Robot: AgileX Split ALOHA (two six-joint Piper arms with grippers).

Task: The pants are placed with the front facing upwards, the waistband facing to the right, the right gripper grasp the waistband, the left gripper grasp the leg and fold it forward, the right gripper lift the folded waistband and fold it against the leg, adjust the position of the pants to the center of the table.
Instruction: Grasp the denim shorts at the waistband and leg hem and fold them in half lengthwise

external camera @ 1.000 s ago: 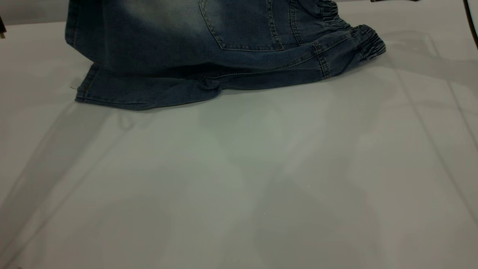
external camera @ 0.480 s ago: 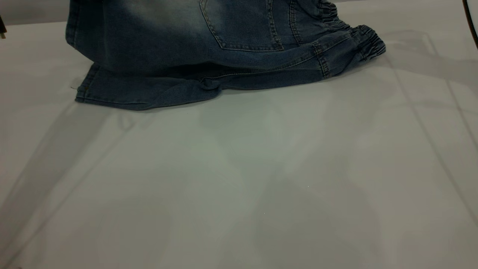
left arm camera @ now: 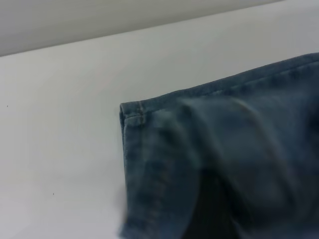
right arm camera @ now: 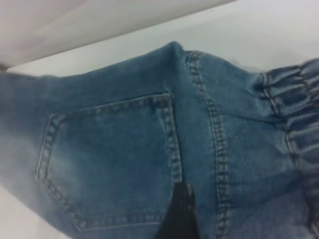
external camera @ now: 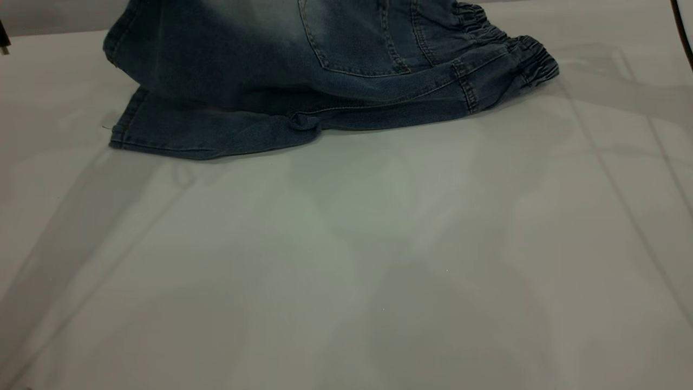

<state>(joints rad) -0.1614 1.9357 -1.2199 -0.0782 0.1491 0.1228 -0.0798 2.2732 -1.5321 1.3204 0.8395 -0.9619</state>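
The blue denim pants (external camera: 303, 81) lie at the far side of the white table (external camera: 346, 260), folded over themselves, with a back pocket (external camera: 352, 43) on the raised upper layer. The ruched waistband (external camera: 533, 59) points right. Both grippers are above the exterior view's upper edge. In the left wrist view the stitched leg hem (left arm camera: 134, 149) hangs close to the camera and a dark jaw of my left gripper (left arm camera: 212, 214) is wrapped in the cloth. In the right wrist view one black finger (right arm camera: 180, 214) of my right gripper (right arm camera: 192, 224) presses on the denim beside the pocket (right arm camera: 109, 159), near the waistband (right arm camera: 299, 99).
A thin black cable (external camera: 683, 32) hangs at the far right edge. A small dark part (external camera: 3, 40) shows at the far left edge. The bottom leg's hem (external camera: 122, 130) rests flat on the table.
The raised upper layer has shifted: its left edge moved to the right and now slants, and the pocket turned slightly. The bottom layer and the waistband end stayed put.
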